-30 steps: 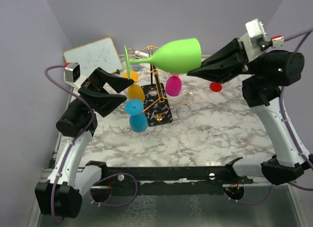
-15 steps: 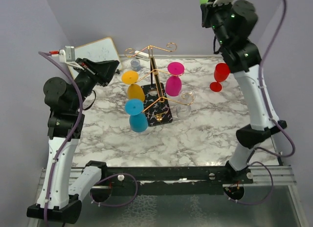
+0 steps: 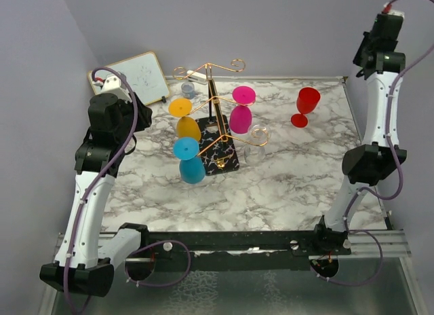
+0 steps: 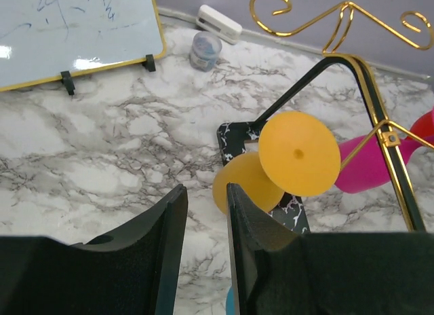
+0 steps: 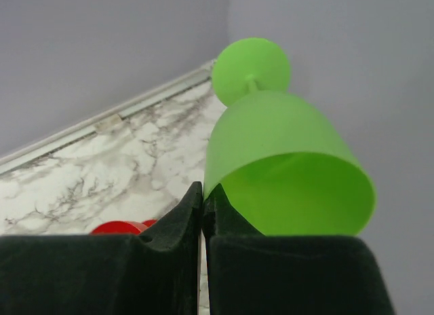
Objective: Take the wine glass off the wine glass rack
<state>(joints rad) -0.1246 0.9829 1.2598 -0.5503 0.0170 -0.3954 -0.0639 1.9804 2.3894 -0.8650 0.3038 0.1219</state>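
One green wine glass is sticking out from my right gripper, which is pinching its thin rim high above the far right corner of the table, well apart from the wine glass rack, and I am judging it light, stiff and slippery there.

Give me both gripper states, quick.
Left gripper: jaws slightly open, holding nothing.
Right gripper: closed on the rim of the green wine glass.
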